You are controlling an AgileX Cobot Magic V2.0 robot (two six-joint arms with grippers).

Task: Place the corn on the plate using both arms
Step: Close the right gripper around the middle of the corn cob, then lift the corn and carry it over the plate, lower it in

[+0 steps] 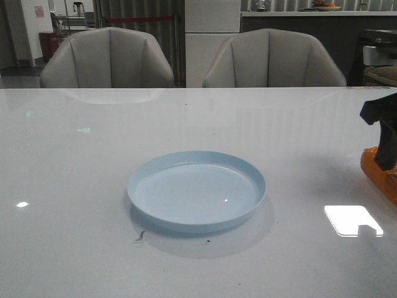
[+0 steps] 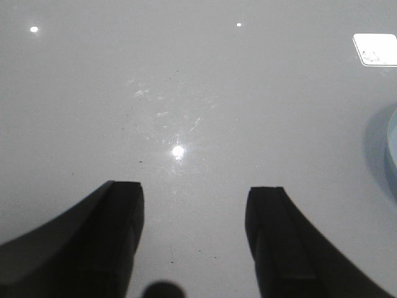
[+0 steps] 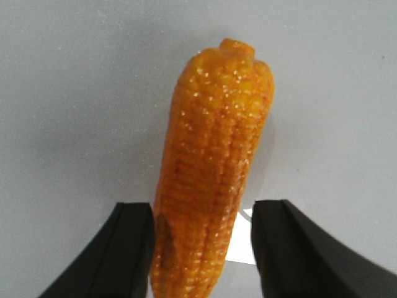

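Note:
The corn lies on the white table, orange-yellow and bumpy, its blunt end pointing away from my right wrist. My right gripper is open with one finger on each side of the cob's narrow end; one finger touches it and the other stands clear of it. In the front view the corn shows at the far right edge under the right gripper. The pale blue plate sits empty mid-table. My left gripper is open and empty over bare table, with the plate's rim off to one side of it.
Two grey chairs stand behind the table's far edge. Bright lamp reflections lie on the glossy tabletop between the plate and the corn.

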